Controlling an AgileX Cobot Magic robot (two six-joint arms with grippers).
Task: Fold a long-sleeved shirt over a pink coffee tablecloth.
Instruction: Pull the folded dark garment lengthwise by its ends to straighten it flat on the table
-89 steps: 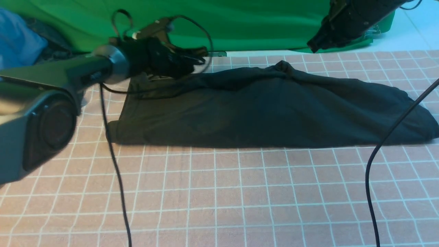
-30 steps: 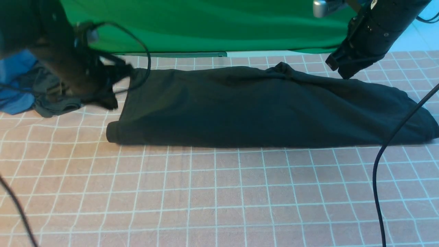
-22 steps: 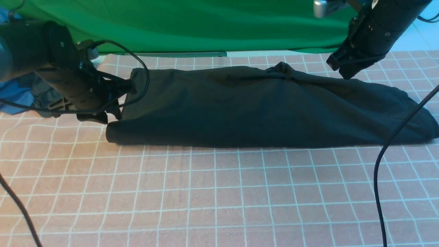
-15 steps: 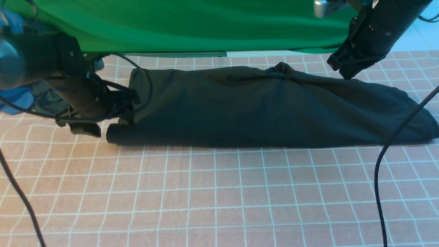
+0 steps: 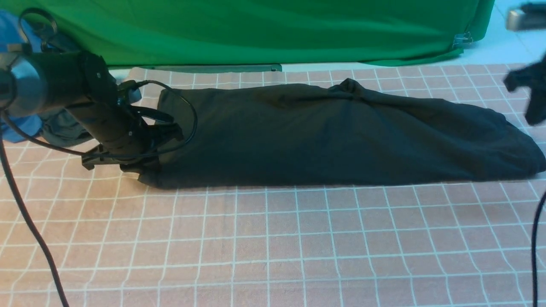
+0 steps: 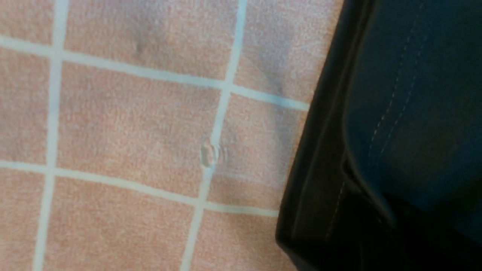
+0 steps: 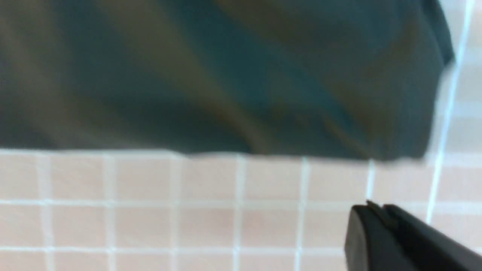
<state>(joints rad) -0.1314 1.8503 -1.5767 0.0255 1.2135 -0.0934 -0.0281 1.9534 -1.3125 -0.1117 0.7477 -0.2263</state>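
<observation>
The long-sleeved shirt (image 5: 332,132) lies as a long black band across the pink coffee tablecloth (image 5: 273,238). My left gripper (image 5: 147,168) sits low on the shirt's near left corner, shut on the hem there. In the left wrist view the stitched hem (image 6: 395,113) runs into the dark under the jaws, beside the tablecloth (image 6: 131,113). My right gripper (image 5: 531,98) hangs blurred at the far right, off the shirt. In the right wrist view its fingertips (image 7: 376,209) stand together with nothing between them, above the tablecloth (image 7: 150,210) and short of the shirt (image 7: 226,75).
A green cloth (image 5: 256,30) hangs along the back. A blue garment (image 5: 15,128) and a dark grey garment (image 5: 59,130) lie at the far left behind my left arm. Black cables (image 5: 25,221) trail over the tablecloth on both sides.
My left gripper came down and forward onto the shirt's near left corner and shut; that corner shifted slightly. My right arm swung away to the right, off the shirt's far edge.
</observation>
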